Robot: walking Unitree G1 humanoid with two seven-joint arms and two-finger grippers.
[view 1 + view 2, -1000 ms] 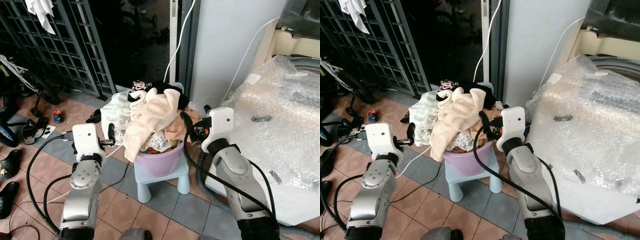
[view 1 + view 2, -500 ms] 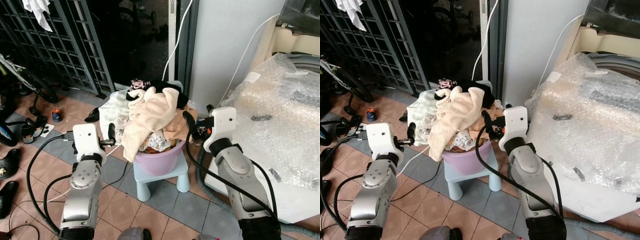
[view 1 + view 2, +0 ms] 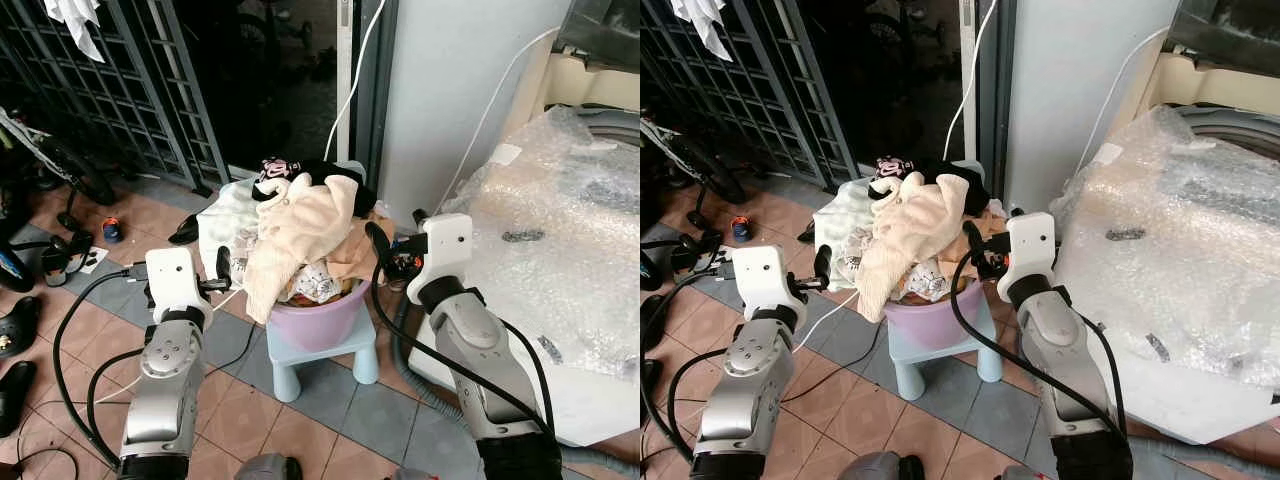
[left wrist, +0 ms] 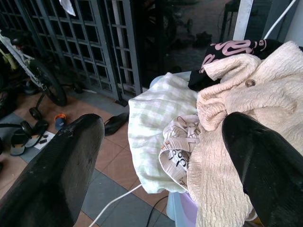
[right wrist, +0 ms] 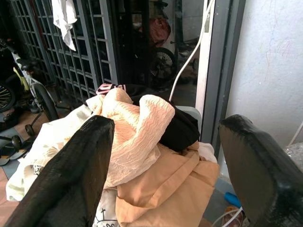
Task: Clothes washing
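Observation:
A purple basin (image 3: 322, 316) heaped with clothes stands on a pale blue stool (image 3: 330, 358). On top lies a cream crinkled garment (image 3: 300, 225), with a black garment with pink lettering (image 3: 298, 172) behind it. A green checked cloth (image 4: 158, 113) hangs over the left side and a tan cloth (image 5: 163, 184) lies on the right. My left gripper (image 3: 222, 268) is open just left of the heap, holding nothing. My right gripper (image 3: 392, 232) is open at the heap's right side, also holding nothing. In the wrist views each gripper's fingers (image 4: 71, 165) (image 5: 75, 170) spread wide towards the clothes.
A washing machine under bubble wrap (image 3: 560, 230) stands at the right, with a grey hose (image 3: 408, 360) at its foot. A metal gate (image 3: 120, 90), a bicycle (image 3: 60, 160) and shoes (image 3: 20, 325) are at the left. Black cables trail over the tiled floor (image 3: 250, 410).
The camera has shifted slightly. Both grippers stay open beside the heap of clothes, and the clothes have not moved.

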